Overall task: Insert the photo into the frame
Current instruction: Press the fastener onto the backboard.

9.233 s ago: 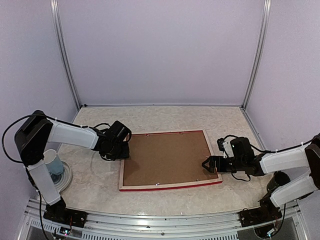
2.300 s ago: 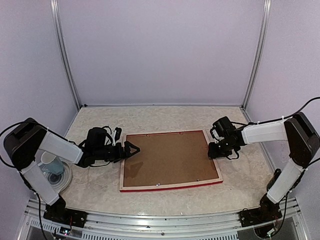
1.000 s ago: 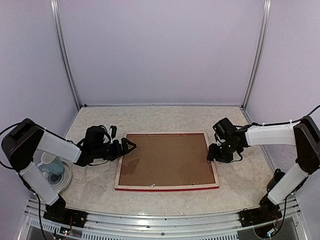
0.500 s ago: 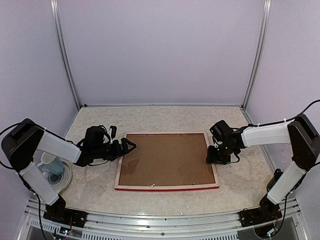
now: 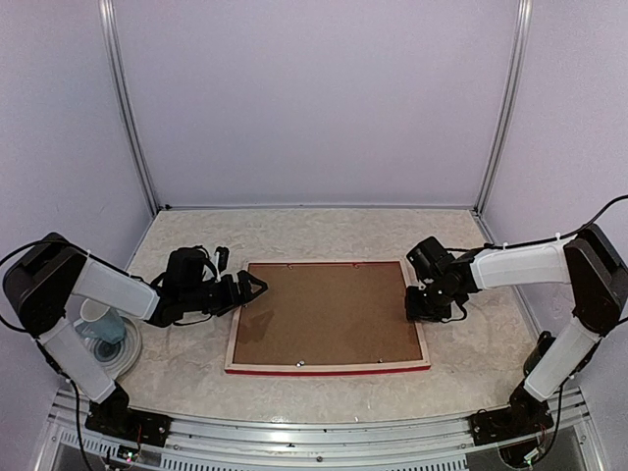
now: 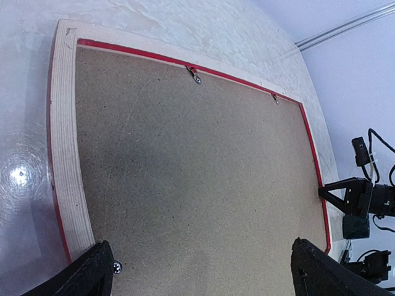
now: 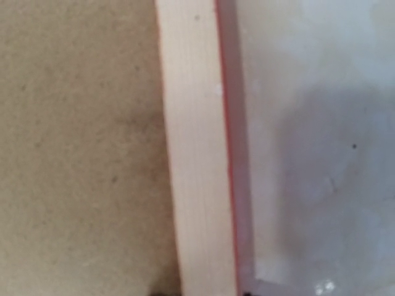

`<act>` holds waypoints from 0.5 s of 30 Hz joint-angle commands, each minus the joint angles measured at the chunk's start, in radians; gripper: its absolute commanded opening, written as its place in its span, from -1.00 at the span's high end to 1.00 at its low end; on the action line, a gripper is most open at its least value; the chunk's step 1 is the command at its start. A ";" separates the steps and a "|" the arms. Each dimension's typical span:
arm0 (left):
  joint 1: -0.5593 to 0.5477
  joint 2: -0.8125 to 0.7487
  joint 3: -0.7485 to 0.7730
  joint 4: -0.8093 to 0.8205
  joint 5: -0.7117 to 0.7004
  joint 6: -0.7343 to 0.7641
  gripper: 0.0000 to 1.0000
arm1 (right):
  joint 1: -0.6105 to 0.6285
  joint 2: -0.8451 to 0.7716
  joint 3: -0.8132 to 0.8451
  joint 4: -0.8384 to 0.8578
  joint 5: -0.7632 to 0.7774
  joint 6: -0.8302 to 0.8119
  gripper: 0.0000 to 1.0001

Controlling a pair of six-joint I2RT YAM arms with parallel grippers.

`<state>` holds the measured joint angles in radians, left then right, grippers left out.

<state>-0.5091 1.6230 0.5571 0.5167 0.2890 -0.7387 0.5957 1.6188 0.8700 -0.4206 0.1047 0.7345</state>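
Observation:
The frame (image 5: 235,334) lies face down on the table, its pale wood back up and a thin red edge showing along the front. A brown hardboard backing panel (image 5: 324,314) fills it. The photo is hidden. My left gripper (image 5: 254,291) hovers at the frame's left rail, open; in the left wrist view its fingertips (image 6: 99,271) stand wide apart over the panel (image 6: 197,185). My right gripper (image 5: 413,305) sits at the right rail. In the right wrist view the pale rail (image 7: 197,154) runs down the middle, and the dark tips barely show at the bottom edge.
A pale blue cup (image 5: 101,322) stands on a white dish at the left edge, beside the left arm. Small metal clips (image 6: 194,75) hold the panel along the far rail. The enclosure's walls and posts close in the back and sides.
The frame was turned square to the table edge about a second ago. Since then the right gripper has narrowed onto the right rail. Earlier, the left gripper opened and the arm rose a little.

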 commanded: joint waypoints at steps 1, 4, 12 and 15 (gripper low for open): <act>0.014 0.034 -0.033 -0.112 0.001 -0.019 -0.98 | 0.009 0.006 0.009 -0.044 0.053 0.019 0.45; 0.014 0.032 -0.034 -0.113 0.000 -0.020 -0.98 | 0.010 0.001 0.004 -0.043 0.058 0.039 0.45; 0.013 0.028 -0.037 -0.113 -0.004 -0.024 -0.98 | 0.010 -0.031 -0.033 0.018 0.072 0.123 0.52; 0.014 0.028 -0.037 -0.113 -0.003 -0.023 -0.98 | 0.010 -0.020 -0.006 0.016 0.070 0.110 0.24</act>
<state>-0.5079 1.6226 0.5571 0.5171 0.2890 -0.7437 0.6003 1.6089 0.8570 -0.4049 0.1242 0.8135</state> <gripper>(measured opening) 0.988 0.316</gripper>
